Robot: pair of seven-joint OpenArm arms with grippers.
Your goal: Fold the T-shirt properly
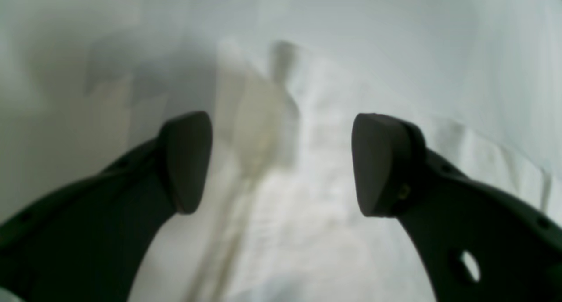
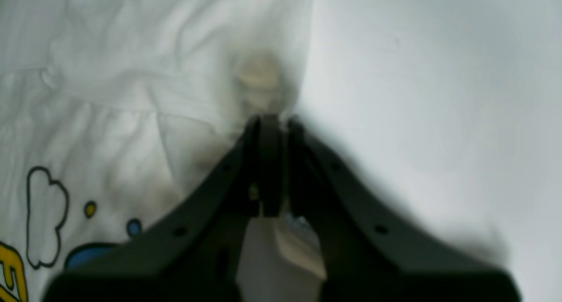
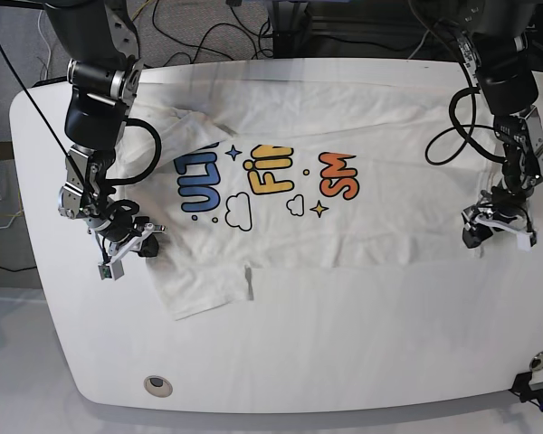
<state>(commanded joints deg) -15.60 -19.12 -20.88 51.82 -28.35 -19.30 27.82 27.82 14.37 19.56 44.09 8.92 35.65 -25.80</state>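
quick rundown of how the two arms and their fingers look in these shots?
Both arms are black with silver-grey joint collars and loose black cables looping alongside. The left gripper has matte black curved fingers ending in rounded wedge pads, with small holes along the arms. The right gripper is the same black build, with small holes too. In the base view, white parts show near both grippers.

1. Table [image 3: 281, 353]: white top with rounded corners, spanning most of the base view; a small round fitting [image 3: 158, 386] is set into it near the front left.
2. T-shirt [image 3: 362, 226]: white, lying flat on the far half, print side up, one sleeve reaching toward the near left.
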